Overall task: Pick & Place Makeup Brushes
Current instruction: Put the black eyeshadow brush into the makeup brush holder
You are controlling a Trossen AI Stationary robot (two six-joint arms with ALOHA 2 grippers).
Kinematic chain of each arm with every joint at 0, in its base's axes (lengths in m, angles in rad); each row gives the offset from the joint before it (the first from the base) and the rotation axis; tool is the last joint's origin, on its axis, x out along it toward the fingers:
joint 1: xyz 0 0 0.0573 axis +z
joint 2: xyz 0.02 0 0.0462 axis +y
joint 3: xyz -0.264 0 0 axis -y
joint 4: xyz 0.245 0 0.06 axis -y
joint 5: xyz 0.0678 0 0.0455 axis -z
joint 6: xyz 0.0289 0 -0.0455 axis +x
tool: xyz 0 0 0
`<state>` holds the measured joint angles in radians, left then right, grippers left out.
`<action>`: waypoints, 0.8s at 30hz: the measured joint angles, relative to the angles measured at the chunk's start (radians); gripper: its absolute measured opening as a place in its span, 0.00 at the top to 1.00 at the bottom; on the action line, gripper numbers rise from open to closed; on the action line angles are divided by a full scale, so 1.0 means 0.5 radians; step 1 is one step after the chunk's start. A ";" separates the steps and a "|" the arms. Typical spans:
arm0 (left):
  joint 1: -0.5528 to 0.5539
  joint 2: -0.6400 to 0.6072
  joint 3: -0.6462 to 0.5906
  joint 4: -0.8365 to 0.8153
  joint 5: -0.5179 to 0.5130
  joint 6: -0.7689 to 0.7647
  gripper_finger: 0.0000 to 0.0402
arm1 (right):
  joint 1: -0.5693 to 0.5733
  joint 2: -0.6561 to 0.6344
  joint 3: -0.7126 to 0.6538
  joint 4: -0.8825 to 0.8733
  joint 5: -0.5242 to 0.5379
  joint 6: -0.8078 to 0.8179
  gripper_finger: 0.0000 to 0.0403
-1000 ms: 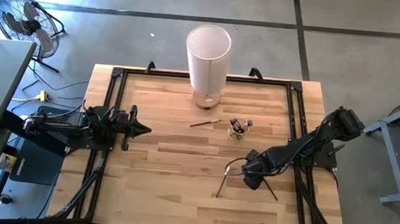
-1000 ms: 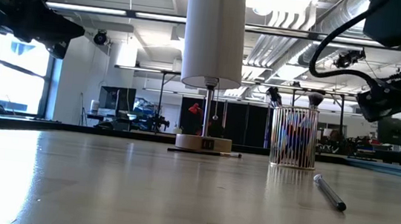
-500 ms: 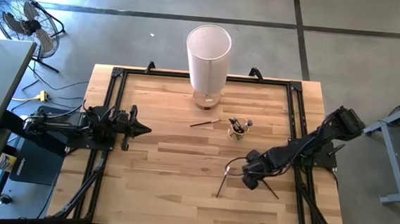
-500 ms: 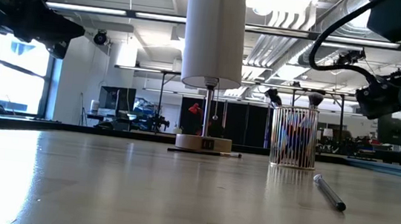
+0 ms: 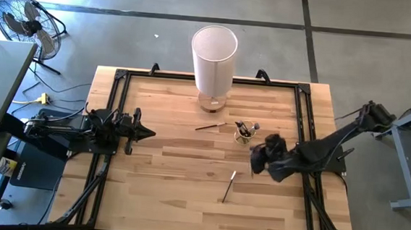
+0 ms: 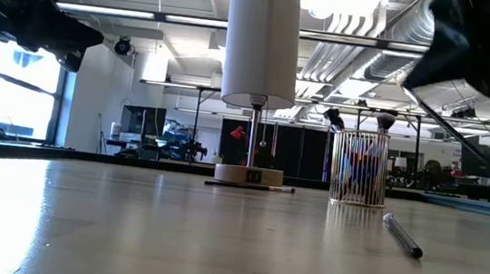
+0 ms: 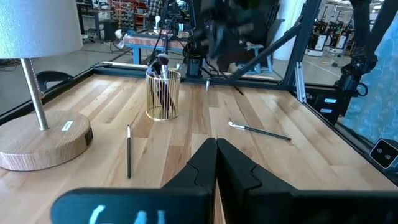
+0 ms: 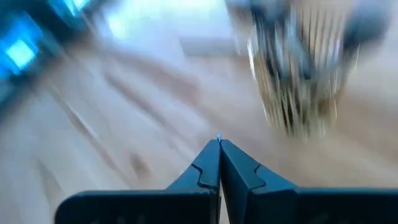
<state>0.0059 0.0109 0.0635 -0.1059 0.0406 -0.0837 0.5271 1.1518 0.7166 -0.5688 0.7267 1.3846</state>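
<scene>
1. Brushes first: one makeup brush (image 5: pixel 228 187) lies loose on the counter (image 5: pixel 170 199), towards the near edge, its pale tip end pointing towards the cup (image 5: pixel 244 134).
2. A second loose brush (image 5: pixel 210 125) lies flat between the lamp base (image 5: pixel 213 102) and the cup, apart from both.
3. I see several more brushes (image 6: pixel 333 119) standing upright in the cup, tufts up; in the low view their heads show above its rim.
4. My right hand (image 5: pixel 258 156) is up off the counter, just beside the cup on its near side.
5. That right hand is clenched. From the right wrist camera the fingers (image 8: pixel 205 168) meet with only a tiny tip showing between them.
6. In the low view a thin dark held brush (image 6: pixel 443 121) slants down out of the right hand, above and beside the cup, so I read it as gripped there.
7. The right wrist picture is smeared; I can make out the cup ahead of the fingers and little else.
8. My left hand (image 5: pixel 146 132) waits over the left side of the counter, clenched on nothing, well apart from all the brushes.
</scene>
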 joint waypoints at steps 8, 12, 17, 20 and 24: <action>0.000 0.000 0.000 0.000 0.000 0.000 1.00 | -0.324 -0.188 0.004 0.632 0.728 -1.072 1.00; 0.000 0.000 0.000 -0.001 0.000 0.000 1.00 | -0.624 -0.176 0.005 0.861 0.560 -1.619 1.00; 0.000 0.000 0.000 -0.001 0.000 0.000 1.00 | -0.921 -0.177 -0.152 0.951 0.219 -1.701 1.00; 0.000 0.000 0.000 -0.001 0.000 0.000 1.00 | -0.992 -0.176 -0.361 1.233 0.022 -1.743 1.00; 0.001 0.000 0.000 -0.001 0.000 0.000 1.00 | -1.029 -0.177 -0.593 1.633 -0.188 -1.844 1.00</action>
<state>0.0063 0.0109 0.0635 -0.1062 0.0406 -0.0837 0.0126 1.0630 0.4203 0.2475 0.6326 0.4623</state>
